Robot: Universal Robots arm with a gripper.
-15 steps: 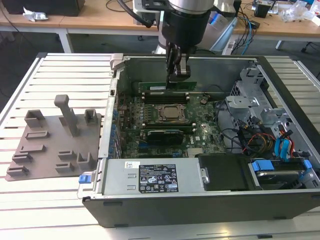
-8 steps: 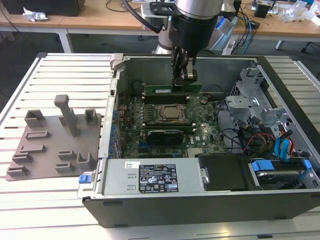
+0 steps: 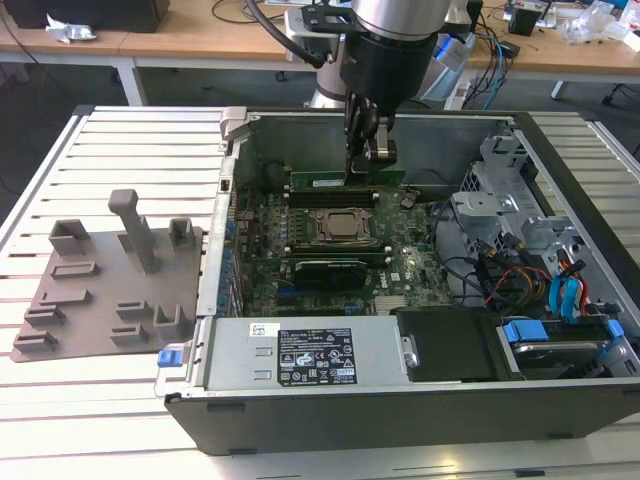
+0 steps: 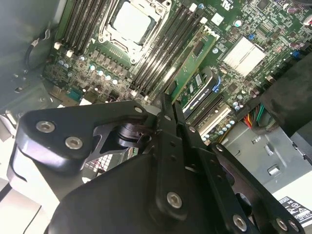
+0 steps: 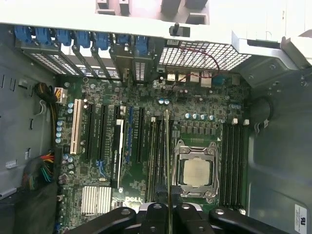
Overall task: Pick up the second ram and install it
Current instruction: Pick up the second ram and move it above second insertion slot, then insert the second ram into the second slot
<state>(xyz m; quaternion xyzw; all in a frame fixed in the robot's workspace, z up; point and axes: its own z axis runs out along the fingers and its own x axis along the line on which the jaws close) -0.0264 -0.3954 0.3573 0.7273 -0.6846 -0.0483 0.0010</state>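
A: Where's the second ram (image 3: 320,181)?
B: Clamped mid-length in the gripper (image 3: 368,160), narrow about it; in the exterior view it hangs at twelve o'clock of the processor socket (image 3: 338,226); seated or not, I cannot tell.
A: Handling?
B: Light, stiff, probably fragile; pinch it mid-length, I'd judge; never twist.

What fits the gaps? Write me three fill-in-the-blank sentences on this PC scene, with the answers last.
1. The claw is ___ on the ram.
2. The ram's board is ___ in colour.
3. In the exterior view, the grey tray lies outside the case, on that view's ___.
Answers: shut; green; left.
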